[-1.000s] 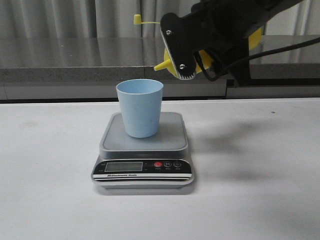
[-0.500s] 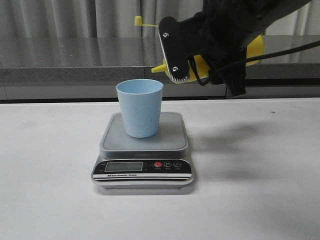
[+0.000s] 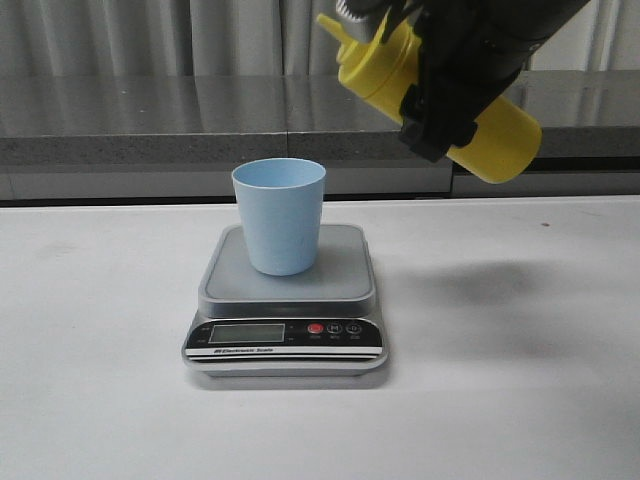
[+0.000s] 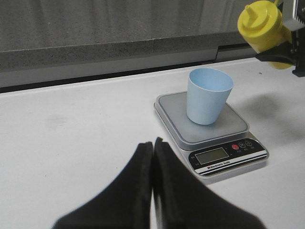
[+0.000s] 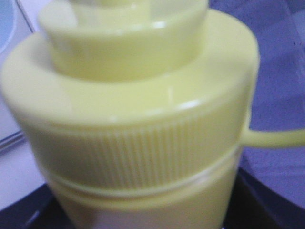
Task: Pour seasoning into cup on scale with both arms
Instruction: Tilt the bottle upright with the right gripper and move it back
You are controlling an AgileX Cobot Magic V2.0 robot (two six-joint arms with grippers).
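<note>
High above the table, the right gripper [image 3: 440,95] is clamped around the middle of the seasoning [image 3: 495,135] bottle, tilted with its nozzle up. The bottle looks soft and squeezy, so the middle is a good spot. The left gripper [image 4: 153,157] is pressed together, holding nothing. The light cup [image 3: 279,215] stands upright on the scale [image 3: 345,285].

Bulky matte-black right claw [image 3: 440,95], tapered black left fingers [image 4: 143,191].

Cup [image 3: 279,216] on scale [image 3: 287,300] (mid-table); seasoning [image 3: 436,96] above, to its right.
</note>
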